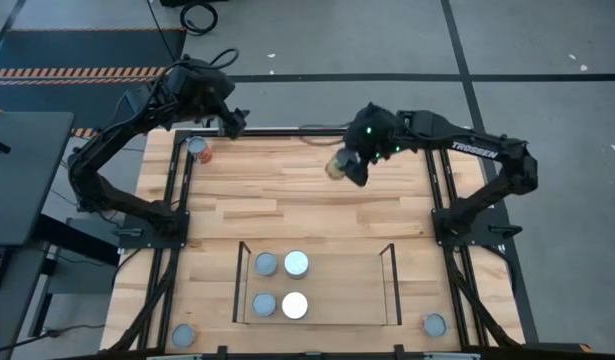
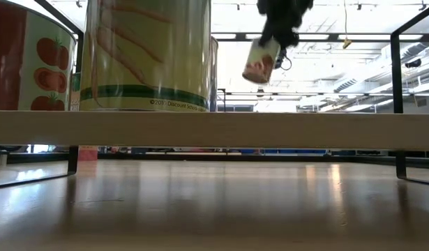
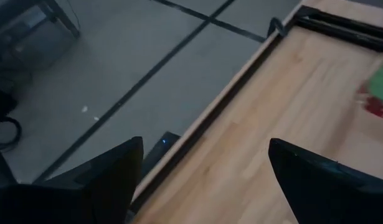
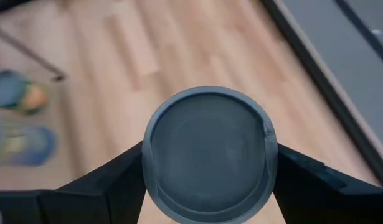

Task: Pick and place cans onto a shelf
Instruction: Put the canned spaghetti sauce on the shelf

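Note:
My right gripper (image 1: 349,166) is shut on a can (image 1: 336,165) high above the far middle of the table; the can also shows in the low view (image 2: 261,61) and end-on in the right wrist view (image 4: 208,152). The shelf (image 1: 367,300) stands near the front edge with several cans on it, among them a grey-topped one (image 1: 266,264) and a whitish one (image 1: 295,305). My left gripper (image 3: 203,174) is open and empty at the far left, close to a red-labelled can (image 1: 199,150) that stands on the table. My right gripper pinches the can between its two fingers, one on each side of the can's round wall (image 4: 149,163), near the grey end that faces the wrist camera. The can is lifted clear of the table and hangs tilted below the gripper (image 2: 280,21).
Two more cans stand on the table at the front left (image 1: 183,335) and the front right (image 1: 434,324). The shelf's dark uprights (image 1: 391,262) rise at its short ends. In the low view two large cans (image 2: 148,56) stand on the shelf board (image 2: 305,130).

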{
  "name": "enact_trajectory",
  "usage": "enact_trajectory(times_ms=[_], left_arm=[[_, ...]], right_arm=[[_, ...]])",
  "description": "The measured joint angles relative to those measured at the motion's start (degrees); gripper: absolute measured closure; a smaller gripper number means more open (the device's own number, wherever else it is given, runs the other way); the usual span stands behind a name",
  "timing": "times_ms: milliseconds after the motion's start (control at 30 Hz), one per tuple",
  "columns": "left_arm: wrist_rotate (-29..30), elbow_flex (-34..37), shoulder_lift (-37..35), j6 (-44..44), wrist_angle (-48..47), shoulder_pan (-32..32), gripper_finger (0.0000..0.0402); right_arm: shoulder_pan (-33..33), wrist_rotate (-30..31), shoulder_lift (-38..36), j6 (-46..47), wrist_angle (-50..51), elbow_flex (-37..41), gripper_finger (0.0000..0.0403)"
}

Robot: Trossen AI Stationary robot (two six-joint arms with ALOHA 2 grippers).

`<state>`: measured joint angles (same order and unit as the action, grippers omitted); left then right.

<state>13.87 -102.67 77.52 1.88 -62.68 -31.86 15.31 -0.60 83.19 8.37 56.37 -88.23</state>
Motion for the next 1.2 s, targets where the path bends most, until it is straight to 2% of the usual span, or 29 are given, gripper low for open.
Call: enact_trajectory(times_ms=[167,267,467,633,900,1033,1200], left_arm=[[0.1,0.0,-1.8,-4.7,-5.5,3.2,0.0049],[2.7,0.0,-3.1,-9.2,-10.6,6.8,0.0049],[4.8,0.0,-7.3,-23.1,-19.0,16.4,0.0049],[6.0,0.0,-9.6,-35.7,-20.3,25.4,0.0049],[12.0,0.0,-9.7,-42.1,-23.9,35.6,0.0049],[14.5,0.0,-9.7,-43.9,-25.8,39.1,0.0049],[15.0,0.0,-9.7,-44.4,-26.5,41.9,0.0049]], right_arm=[[-10.9,3.5,4.2,2.6,4.1,-7.3,0.011],[-16.5,4.7,6.0,4.1,5.2,-9.9,0.011],[-28.4,8.3,7.4,11.3,6.1,-10.2,0.011],[-36.6,9.5,10.7,18.7,3.8,-10.2,0.011],[-42.4,8.5,18.8,26.6,3.0,-10.1,0.011],[-42.5,9.1,22.6,25.0,3.9,-10.1,0.011],[-41.9,13.8,25.4,21.2,5.4,-10.1,0.011]])
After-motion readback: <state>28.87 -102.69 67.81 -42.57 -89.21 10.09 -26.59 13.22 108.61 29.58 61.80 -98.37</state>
